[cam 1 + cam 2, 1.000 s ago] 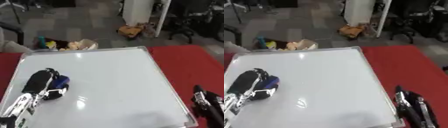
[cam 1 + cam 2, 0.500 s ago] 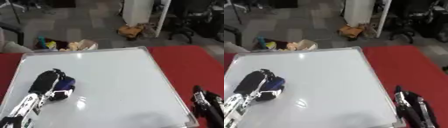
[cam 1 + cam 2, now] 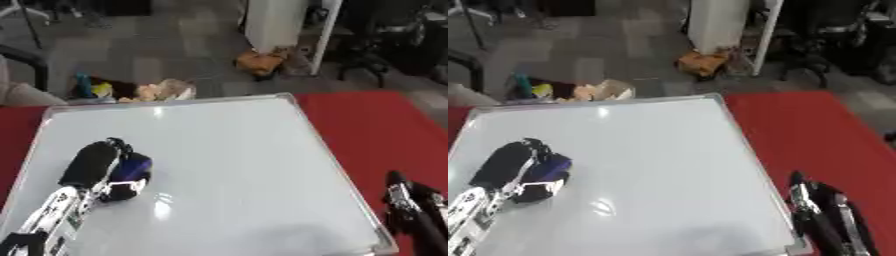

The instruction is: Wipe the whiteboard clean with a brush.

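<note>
The whiteboard (image 3: 236,165) lies flat on the red table, white with a silver frame, and no marks show on it. My left hand (image 3: 94,165) rests on its left part, fingers curled round a blue brush (image 3: 133,169) pressed to the board. My right hand (image 3: 820,215) sits idle at the lower right, off the board's right edge, fingers curled shut.
Red tablecloth (image 3: 367,125) spreads to the right of the board. Beyond the table's far edge lie toys and clutter (image 3: 131,91) on the floor, an orange object (image 3: 260,61), a white cabinet (image 3: 276,20) and office chairs (image 3: 394,45).
My left hand has slid the blue brush slightly to the right across the board. The right hand has stayed put.
</note>
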`<state>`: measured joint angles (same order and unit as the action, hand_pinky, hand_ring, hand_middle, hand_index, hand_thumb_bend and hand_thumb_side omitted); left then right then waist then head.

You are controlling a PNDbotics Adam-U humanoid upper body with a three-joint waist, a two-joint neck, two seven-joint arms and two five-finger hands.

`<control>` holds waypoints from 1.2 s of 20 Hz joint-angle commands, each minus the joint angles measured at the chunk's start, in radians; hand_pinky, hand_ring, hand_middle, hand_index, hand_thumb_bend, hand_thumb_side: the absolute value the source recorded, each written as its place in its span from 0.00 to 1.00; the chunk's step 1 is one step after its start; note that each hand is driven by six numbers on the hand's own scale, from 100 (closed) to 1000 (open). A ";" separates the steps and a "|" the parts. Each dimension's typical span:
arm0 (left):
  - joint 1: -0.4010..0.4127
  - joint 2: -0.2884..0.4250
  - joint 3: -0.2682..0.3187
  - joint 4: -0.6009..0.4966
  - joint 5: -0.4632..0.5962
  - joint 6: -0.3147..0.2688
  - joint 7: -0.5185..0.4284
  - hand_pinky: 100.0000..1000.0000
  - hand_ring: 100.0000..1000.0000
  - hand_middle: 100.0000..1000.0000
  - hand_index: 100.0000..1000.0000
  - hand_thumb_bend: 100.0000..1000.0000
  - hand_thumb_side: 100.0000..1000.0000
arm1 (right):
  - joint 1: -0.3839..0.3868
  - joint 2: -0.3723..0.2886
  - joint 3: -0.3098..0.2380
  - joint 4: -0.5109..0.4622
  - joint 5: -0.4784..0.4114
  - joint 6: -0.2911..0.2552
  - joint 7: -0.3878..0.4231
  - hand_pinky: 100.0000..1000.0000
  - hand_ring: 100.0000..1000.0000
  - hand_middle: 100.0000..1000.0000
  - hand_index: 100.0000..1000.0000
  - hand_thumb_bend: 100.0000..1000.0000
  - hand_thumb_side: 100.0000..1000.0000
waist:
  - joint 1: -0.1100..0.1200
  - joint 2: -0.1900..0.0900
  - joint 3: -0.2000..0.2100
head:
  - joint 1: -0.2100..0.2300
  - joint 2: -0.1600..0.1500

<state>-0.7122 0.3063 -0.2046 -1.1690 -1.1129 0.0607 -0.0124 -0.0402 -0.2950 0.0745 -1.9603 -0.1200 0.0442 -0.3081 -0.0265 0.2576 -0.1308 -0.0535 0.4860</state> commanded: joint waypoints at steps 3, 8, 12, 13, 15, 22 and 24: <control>0.037 0.004 0.016 0.068 -0.019 0.036 0.010 0.51 0.46 0.41 0.50 0.37 0.27 | -0.005 -0.011 -0.007 -0.016 0.000 -0.002 0.001 0.00 0.00 0.00 0.32 0.00 0.50 | -0.002 -0.003 -0.001 | -0.001 -0.010; 0.052 0.034 0.059 0.064 -0.002 0.080 0.031 0.50 0.46 0.41 0.50 0.37 0.27 | -0.003 -0.011 -0.009 -0.016 0.001 -0.002 0.000 0.00 0.00 0.00 0.32 0.00 0.50 | -0.002 -0.004 0.002 | -0.004 -0.010; 0.060 0.055 0.086 0.056 0.015 0.109 0.044 0.50 0.46 0.41 0.50 0.37 0.27 | -0.003 -0.012 -0.009 -0.016 0.001 -0.002 -0.001 0.00 0.00 0.00 0.32 0.00 0.50 | -0.001 -0.005 0.004 | -0.006 -0.011; 0.061 0.060 0.091 0.054 0.017 0.115 0.047 0.50 0.46 0.41 0.50 0.37 0.27 | -0.003 -0.012 -0.010 -0.016 0.001 -0.002 -0.001 0.00 0.00 0.00 0.32 0.00 0.50 | -0.001 -0.005 0.004 | -0.007 -0.011; 0.064 0.072 0.103 0.052 0.021 0.128 0.053 0.50 0.46 0.41 0.50 0.37 0.27 | -0.002 -0.012 -0.010 -0.016 0.001 -0.003 -0.002 0.00 0.00 0.00 0.32 0.00 0.50 | 0.000 -0.005 0.004 | -0.007 -0.012; 0.074 0.101 0.142 0.043 0.047 0.169 0.072 0.49 0.46 0.41 0.50 0.37 0.27 | -0.001 -0.013 -0.011 -0.016 0.001 -0.003 -0.003 0.00 0.00 0.00 0.32 0.00 0.50 | 0.000 -0.006 0.005 | -0.009 -0.012; 0.077 0.107 0.152 0.041 0.055 0.179 0.076 0.49 0.46 0.41 0.50 0.37 0.27 | -0.001 -0.014 -0.012 -0.017 0.001 -0.003 -0.003 0.00 0.00 0.00 0.32 0.00 0.50 | 0.000 -0.006 0.006 | -0.009 -0.012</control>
<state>-0.6534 0.3818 -0.0665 -1.1626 -1.0609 0.2250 0.0699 -0.0357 -0.2950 0.0726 -1.9603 -0.1200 0.0433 -0.3093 -0.0246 0.2580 -0.1277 -0.0602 0.4818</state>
